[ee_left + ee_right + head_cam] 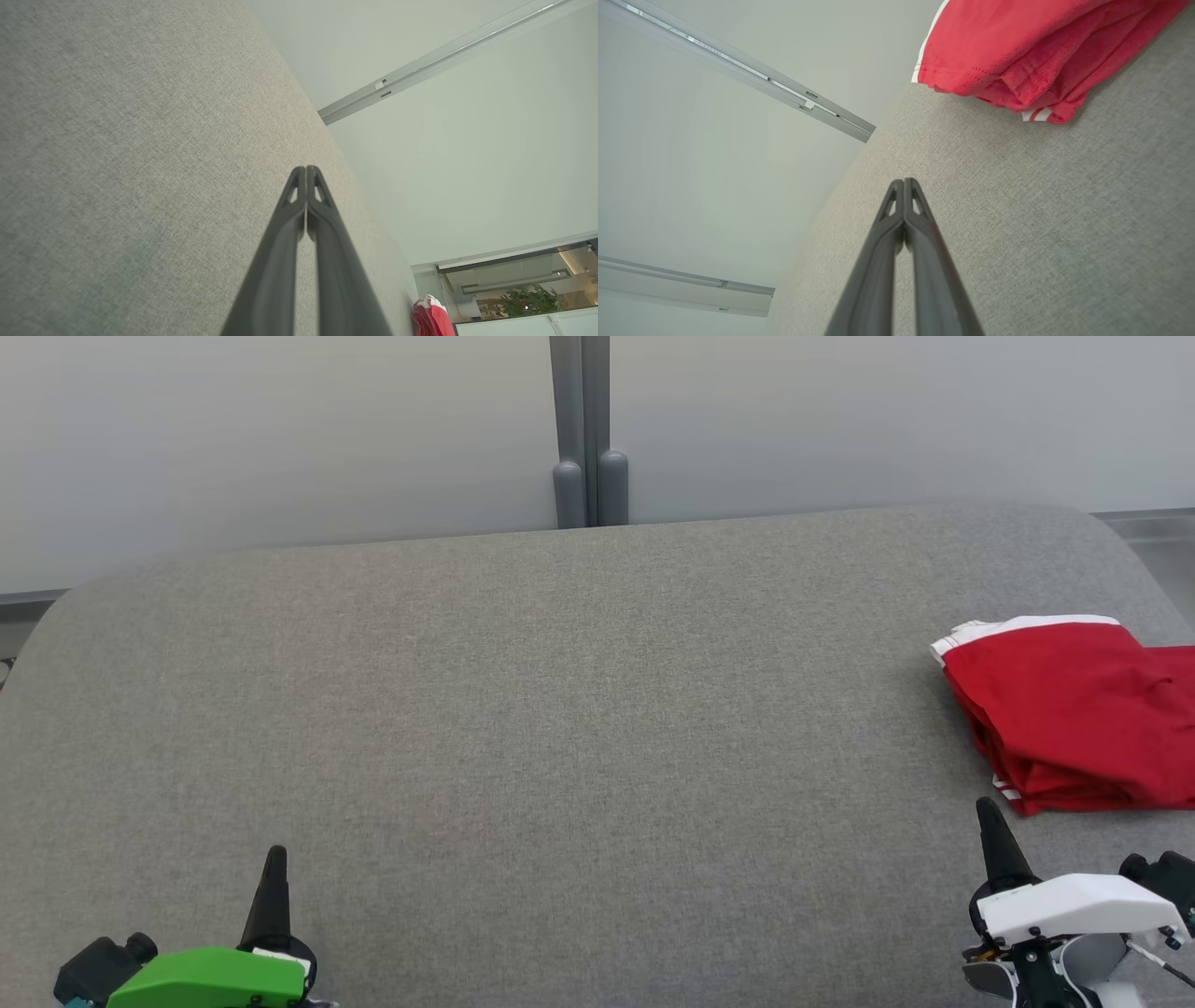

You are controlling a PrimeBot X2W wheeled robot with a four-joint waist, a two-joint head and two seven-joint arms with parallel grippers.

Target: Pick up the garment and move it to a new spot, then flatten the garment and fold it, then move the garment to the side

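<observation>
Garment (1074, 709): red, white trim and thin white stripes at the hem. Lies folded in a layered stack at the right edge of the counter (560, 709), roughly midway between far and near edges. Its right part runs past the head view's border. White band faces the far edge.

Right wrist view: garment (1017, 46) sits ahead of the fingers, with bare grey fabric between. Not touching.

Right end effector (997, 840): near the near right corner, just short of the garment's near left corner. Fingers pressed together (904, 184), nothing between them. White housing behind.

Left end effector (273, 887): by the near edge toward the left corner, well apart from the garment. Fingers also closed tip to tip (306, 177), holding nothing. Green housing behind. Its wrist view catches the garment (432, 319) small, far along the counter.

Counter top is grey woven cloth with rounded far corners. Grey post (588, 429) stands behind the far edge, with pale wall panels on either side.
</observation>
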